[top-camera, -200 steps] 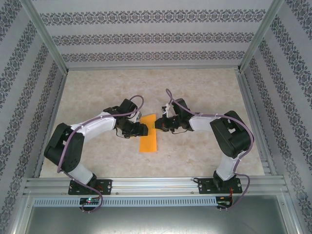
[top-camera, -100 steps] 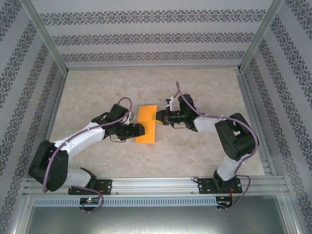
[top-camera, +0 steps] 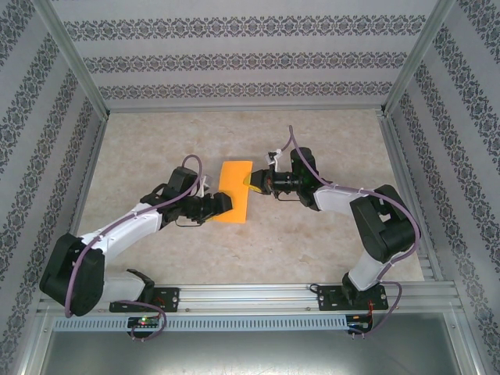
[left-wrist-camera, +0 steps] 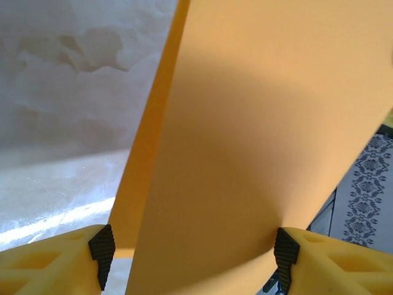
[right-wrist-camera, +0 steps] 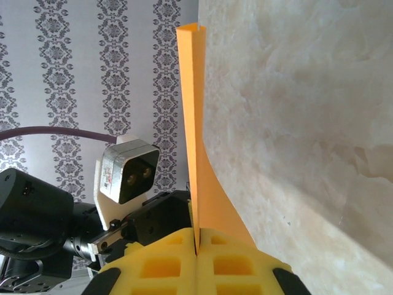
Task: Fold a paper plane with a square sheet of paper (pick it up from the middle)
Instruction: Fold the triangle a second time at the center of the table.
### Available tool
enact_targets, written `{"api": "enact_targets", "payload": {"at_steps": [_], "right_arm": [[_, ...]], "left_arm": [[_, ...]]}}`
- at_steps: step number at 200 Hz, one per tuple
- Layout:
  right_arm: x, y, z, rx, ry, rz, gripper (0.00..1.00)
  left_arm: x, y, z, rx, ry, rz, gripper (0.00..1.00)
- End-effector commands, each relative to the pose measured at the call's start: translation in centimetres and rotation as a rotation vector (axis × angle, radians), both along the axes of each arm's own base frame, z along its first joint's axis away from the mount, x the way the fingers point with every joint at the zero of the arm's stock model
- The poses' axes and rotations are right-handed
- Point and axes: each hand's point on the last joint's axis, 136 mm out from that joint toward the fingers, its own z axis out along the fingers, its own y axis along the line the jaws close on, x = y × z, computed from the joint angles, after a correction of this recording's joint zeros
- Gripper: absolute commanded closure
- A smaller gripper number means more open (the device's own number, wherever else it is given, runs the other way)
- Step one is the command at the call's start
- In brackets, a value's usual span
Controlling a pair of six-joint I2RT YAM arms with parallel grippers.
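Right gripper (right-wrist-camera: 196,249) is clenched on the paper (right-wrist-camera: 195,141), its two yellow fingers (right-wrist-camera: 236,267) pressed flat together with the sheet's edge nipped between them; from that wrist the paper shows edge-on as a thin doubled strip, one layer flaring out toward the table (right-wrist-camera: 295,123) close to the grip. From above, the paper (top-camera: 234,191) is a folded orange rectangle at about the middle of the table (top-camera: 312,250), its long side running from near edge toward far edge; the right gripper (top-camera: 254,182) has its right edge toward the far end, and the left gripper (top-camera: 221,205) sits at its left edge toward the near end. Left gripper (left-wrist-camera: 193,258) is released, jaws wide apart (the black pads (left-wrist-camera: 102,246) stand at either side of that wrist's picture); the paper (left-wrist-camera: 245,123) runs between them, its edge meeting the pad on the right, a second layer showing behind on the left. Whether the paper rests on the surface or hangs just above it I cannot tell.
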Motion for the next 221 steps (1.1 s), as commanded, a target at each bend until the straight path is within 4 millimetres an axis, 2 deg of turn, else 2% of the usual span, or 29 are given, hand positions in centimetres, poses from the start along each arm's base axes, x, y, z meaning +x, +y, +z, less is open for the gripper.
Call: {"api": "enact_targets", "payload": {"at_steps": [1, 37, 56, 86, 133, 158, 182, 221], "right_arm": [[-0.2, -0.3, 0.9, 0.007, -0.032, 0.007, 1.00], [-0.3, -0.4, 0.7, -0.002, -0.032, 0.007, 1.00], [-0.4, -0.4, 0.5, -0.007, -0.031, 0.006, 1.00], [-0.3, -0.5, 0.2, -0.022, -0.032, 0.004, 1.00], [-0.5, -0.4, 0.0, -0.021, -0.027, 0.013, 1.00], [-0.5, -0.3, -0.3, -0.023, -0.024, 0.015, 1.00], [-0.5, -0.1, -0.8, -0.027, -0.018, 0.021, 1.00], [-0.6, 0.1, -1.8, -0.043, -0.009, 0.028, 1.00]], "left_arm": [[-0.1, 0.2, 1.6, -0.029, -0.023, 0.001, 0.29], [-0.4, 0.5, 1.8, -0.009, -0.026, -0.012, 0.29], [-0.5, 0.4, 1.7, -0.015, -0.021, -0.016, 0.33], [-0.8, 0.8, 1.9, 0.007, -0.016, -0.011, 0.43], [-1.6, 1.4, 1.0, 0.047, 0.019, -0.012, 0.65], [-1.7, 1.7, 1.0, 0.061, 0.019, -0.010, 0.73], [-1.7, 1.5, 1.3, 0.058, 0.019, -0.018, 0.87], [-1.5, 1.3, 1.0, 0.058, 0.034, -0.031, 0.94]]}}
